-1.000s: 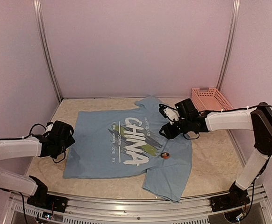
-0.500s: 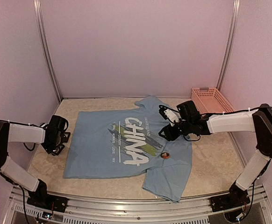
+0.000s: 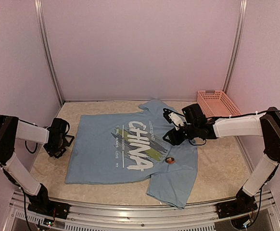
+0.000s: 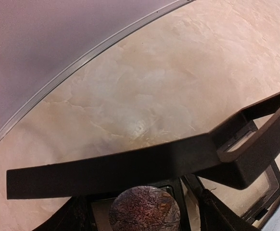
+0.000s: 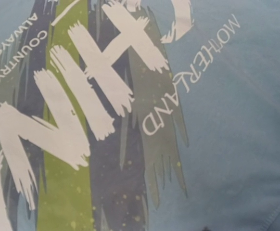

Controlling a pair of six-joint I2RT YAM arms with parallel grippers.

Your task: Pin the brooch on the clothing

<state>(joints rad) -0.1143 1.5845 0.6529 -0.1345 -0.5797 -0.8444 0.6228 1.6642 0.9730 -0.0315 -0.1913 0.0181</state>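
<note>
Obs.: The light blue short-sleeved T-shirt with white "CHINA" lettering [image 3: 101, 144] lies flat on the marble-patterned table [image 3: 217, 173], hem to the left and neck to the right. Its long axis runs left to right.

A small round reddish-brown brooch [image 3: 169, 160] sits on the shirt's chest, just to the right of the near end of the lettering. Whether it is fastened or only resting there, I cannot tell. Being round, it offers no long axis to line up with.

The right gripper [image 3: 170, 136] hangs over the shirt near the neck end. The brooch lies just to its near side, close by. Its wrist view shows only the printed chest and no fingers, so I cannot tell whether the jaws are apart. Nothing visible is in them.

The left gripper [image 3: 60, 142] is off the shirt's left edge, over bare table, with the whole shirt between it and the brooch. Its wrist view shows a round mottled disc [image 4: 145, 211] low between the finger frames. I cannot tell what it is, whether it is gripped, or how the jaws stand.

A pink slatted plastic basket [image 3: 217, 101] stands far right, clear of the shirt.

Judgement: the right arm is much the nearer, and a short move toward the near side would reach the brooch.
</note>
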